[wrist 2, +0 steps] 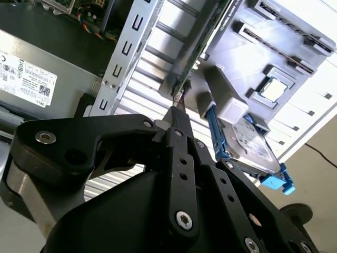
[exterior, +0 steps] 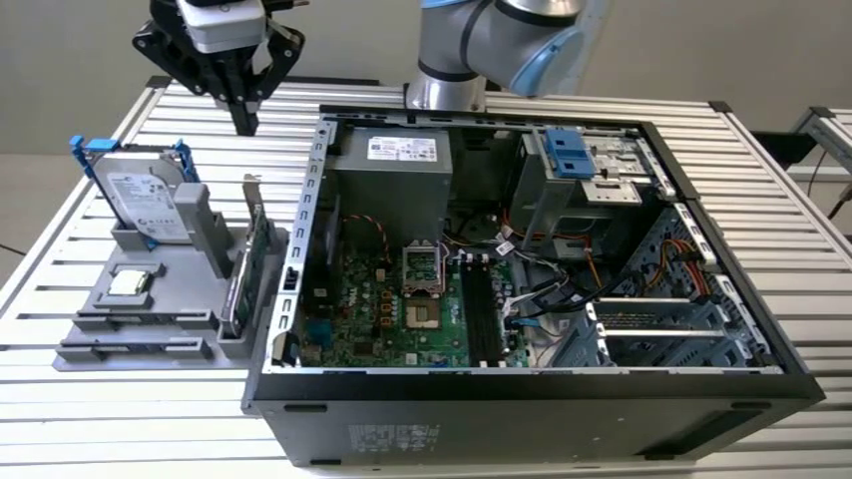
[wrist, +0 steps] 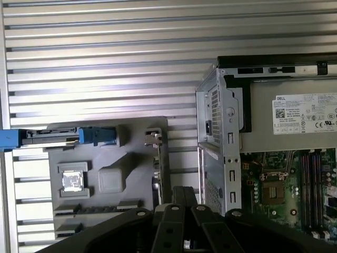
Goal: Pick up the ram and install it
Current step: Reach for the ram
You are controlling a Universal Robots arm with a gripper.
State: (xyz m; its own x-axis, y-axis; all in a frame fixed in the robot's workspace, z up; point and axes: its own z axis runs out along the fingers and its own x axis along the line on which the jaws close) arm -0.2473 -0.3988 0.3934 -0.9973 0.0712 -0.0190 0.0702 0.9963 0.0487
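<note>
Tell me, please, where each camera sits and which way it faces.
Exterior view: off the arm, looking down on the computer case, the arm and its pincer.
Second wrist view: on the wrist, looking along the shut pincer toward the hard drive.
First wrist view: on the wrist, looking down over the pincer at the table.
All three share the computer case and grey parts holder.

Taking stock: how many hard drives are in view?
1: the hard drive with blue rails stands on the grey holder, at the exterior view's left of the computer case, whose bays could hide more.
</note>
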